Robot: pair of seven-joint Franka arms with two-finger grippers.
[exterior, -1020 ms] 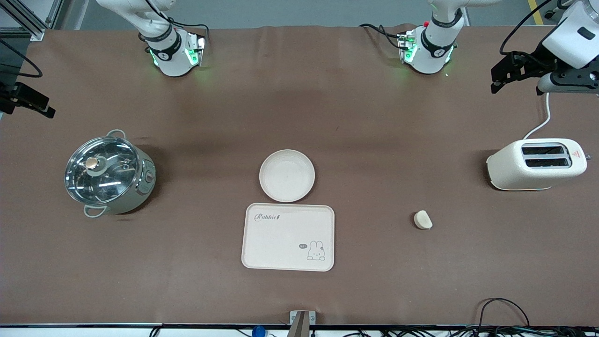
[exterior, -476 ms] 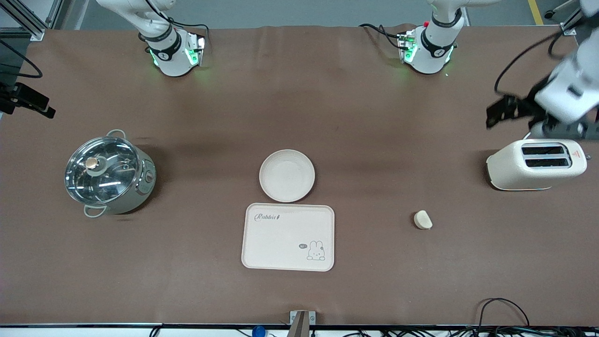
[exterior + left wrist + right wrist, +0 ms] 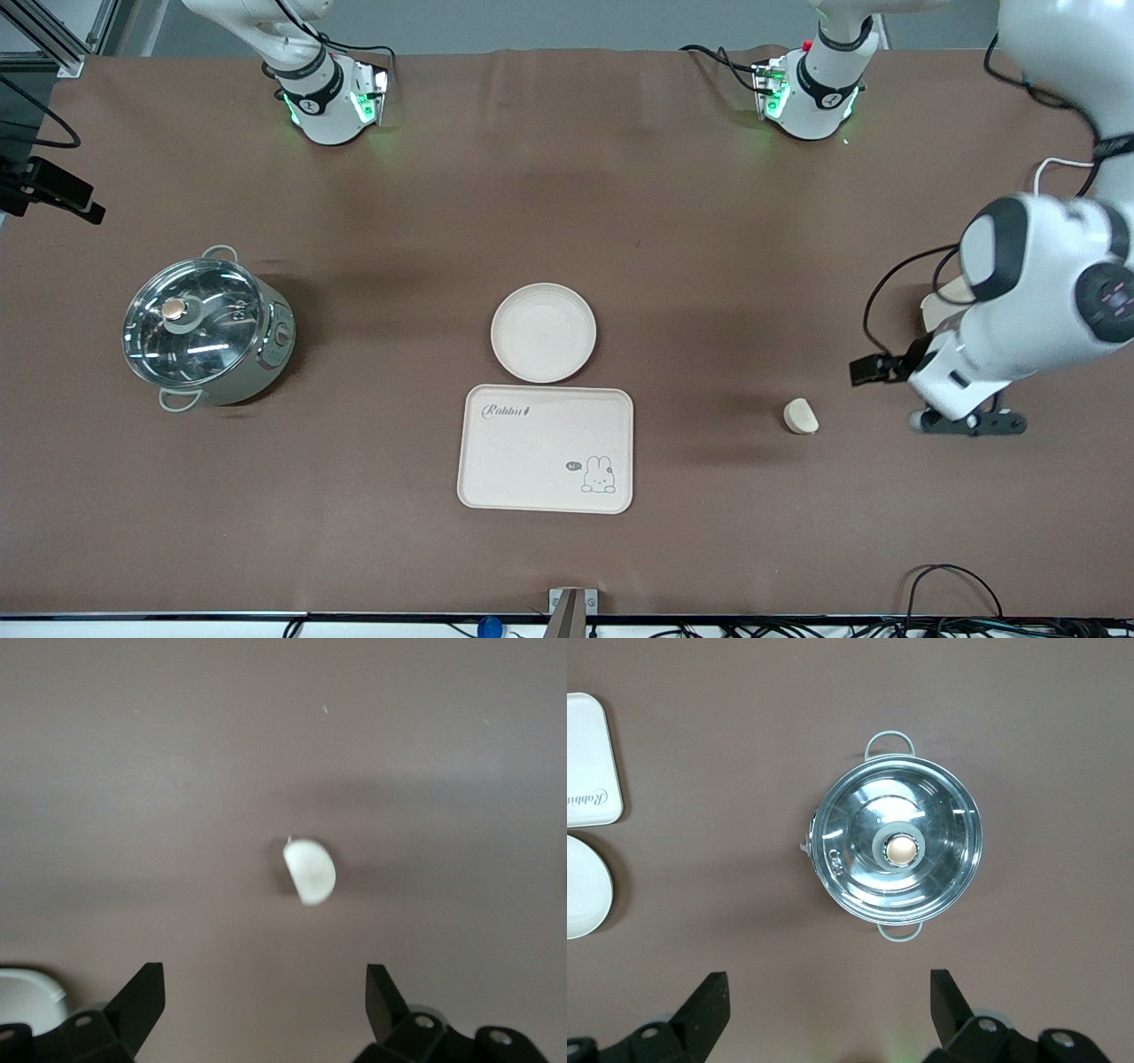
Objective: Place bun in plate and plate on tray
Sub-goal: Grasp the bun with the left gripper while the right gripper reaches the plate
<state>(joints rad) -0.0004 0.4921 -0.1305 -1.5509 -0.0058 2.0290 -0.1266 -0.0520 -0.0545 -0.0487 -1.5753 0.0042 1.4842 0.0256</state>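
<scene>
The bun [image 3: 800, 416] lies on the brown table, toward the left arm's end from the tray [image 3: 546, 447]. The round plate [image 3: 543, 332] sits empty, just farther from the front camera than the tray and almost touching it. My left gripper [image 3: 970, 424] hangs over the table beside the bun, toward the left arm's end, not touching it. In the left wrist view the bun [image 3: 309, 870] lies ahead of my open, empty left gripper [image 3: 263, 992]. My right gripper [image 3: 828, 992] is open and empty and waits high over the pot [image 3: 899, 849]; the tray's corner [image 3: 585, 762] and the plate's edge [image 3: 580, 886] show there.
A steel pot with a glass lid [image 3: 205, 330] stands toward the right arm's end. A white toaster [image 3: 939, 301] is mostly hidden under the left arm; its corner shows in the left wrist view [image 3: 27, 997]. Cables lie along the table's front edge.
The left arm has swung from above the toaster toward the front camera and lower, so its gripper now hangs beside the bun. The bun, plate, tray and right arm have not moved.
</scene>
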